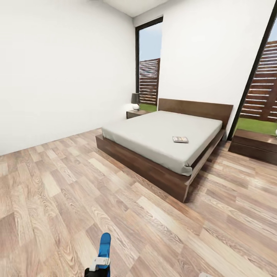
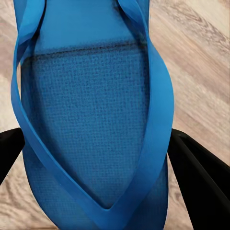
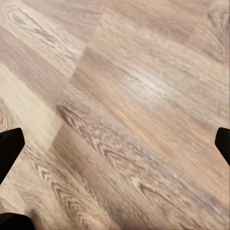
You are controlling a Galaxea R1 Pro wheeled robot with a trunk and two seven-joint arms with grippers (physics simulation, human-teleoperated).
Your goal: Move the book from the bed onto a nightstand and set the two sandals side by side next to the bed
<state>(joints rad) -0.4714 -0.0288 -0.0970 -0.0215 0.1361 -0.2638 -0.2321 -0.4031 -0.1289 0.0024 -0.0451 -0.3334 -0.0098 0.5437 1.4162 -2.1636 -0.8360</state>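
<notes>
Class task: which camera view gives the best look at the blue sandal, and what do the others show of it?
The left wrist view: the sandal appears close up, footbed and straps clear, between the left hand's fingers. The head view gives a small sandal near its bottom edge. The right wrist view shows wood floor.

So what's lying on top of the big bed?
Just the book, lying flat on the bed's grey mattress, toward the side with the long low cabinet. Nothing else is on the mattress. Anything under the bed is hidden by its wooden frame.

Open wood-plank floor (image 1: 69, 192) stretches up to the bed (image 1: 154, 134); its dark frame blocks the way ahead. 2 nightstands (image 1: 135, 113) (image 1: 254, 144) flank it; the mattress around the book (image 1: 180, 139) lies bare.
</notes>
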